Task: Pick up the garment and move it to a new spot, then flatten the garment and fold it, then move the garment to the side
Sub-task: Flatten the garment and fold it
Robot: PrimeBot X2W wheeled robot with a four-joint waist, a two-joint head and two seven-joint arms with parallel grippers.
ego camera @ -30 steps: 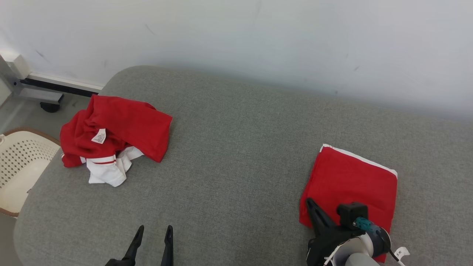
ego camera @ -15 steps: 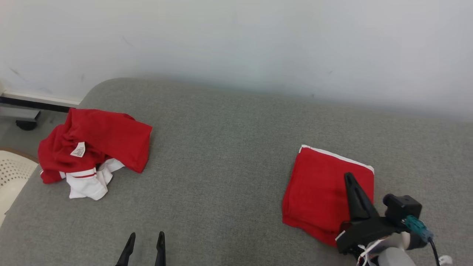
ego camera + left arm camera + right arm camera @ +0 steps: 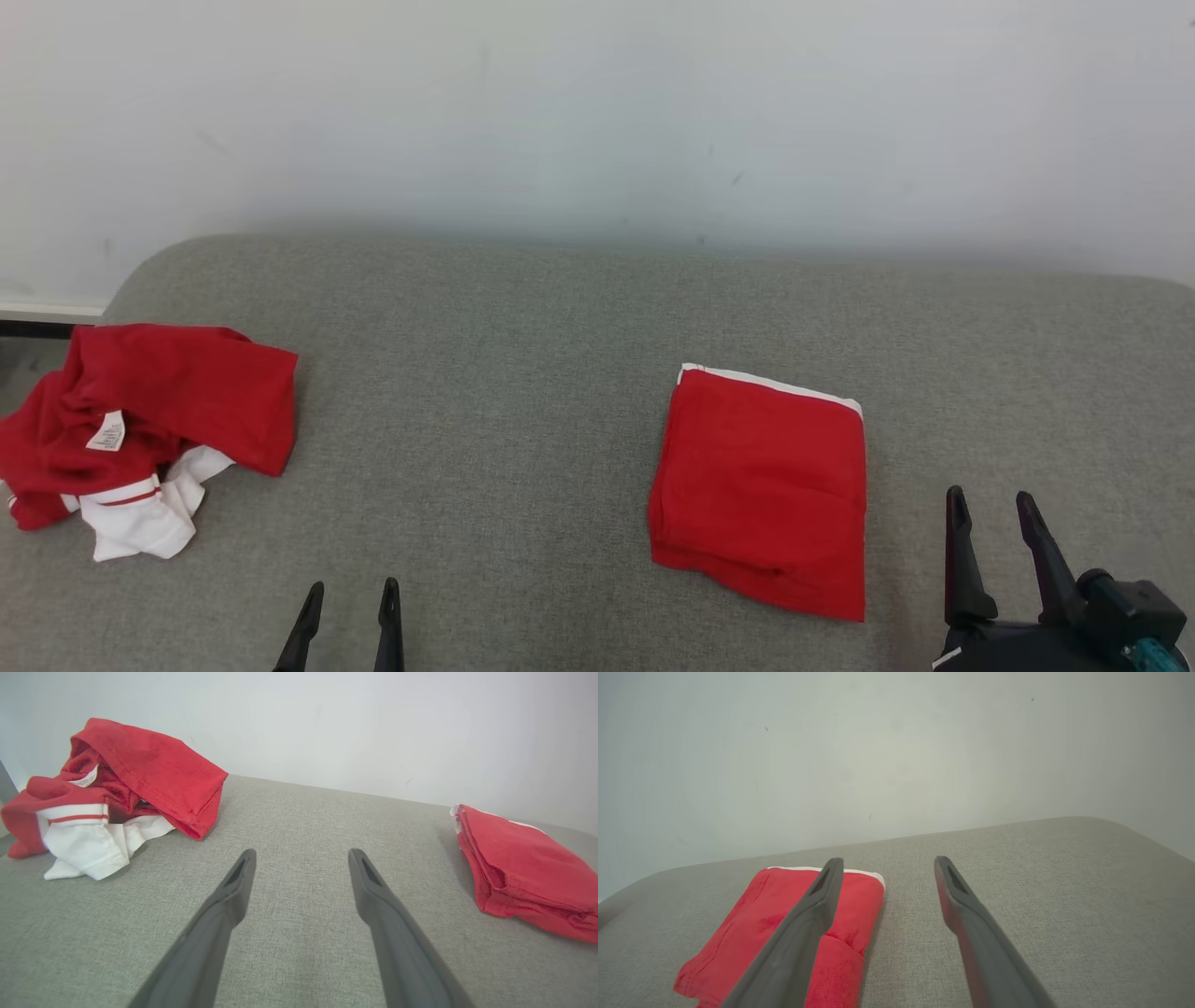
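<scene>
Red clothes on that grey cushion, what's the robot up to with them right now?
A two-armed robot is folding laundry. One red garment lies neatly folded on the grey cushion, toward the robot's right, with nothing gripping it. The right gripper hangs open just to its right, apart from it. The left gripper is open too, over bare cushion. A crumpled red and white garment sits in a heap at the far left, untouched.

A grey cushion (image 3: 523, 373) is spread below a white wall (image 3: 597, 112). A crumpled heap of red and white clothes (image 3: 187, 392) is laid at the cushion's left end, with a white label (image 3: 107, 431) turned up on the red cloth
</scene>
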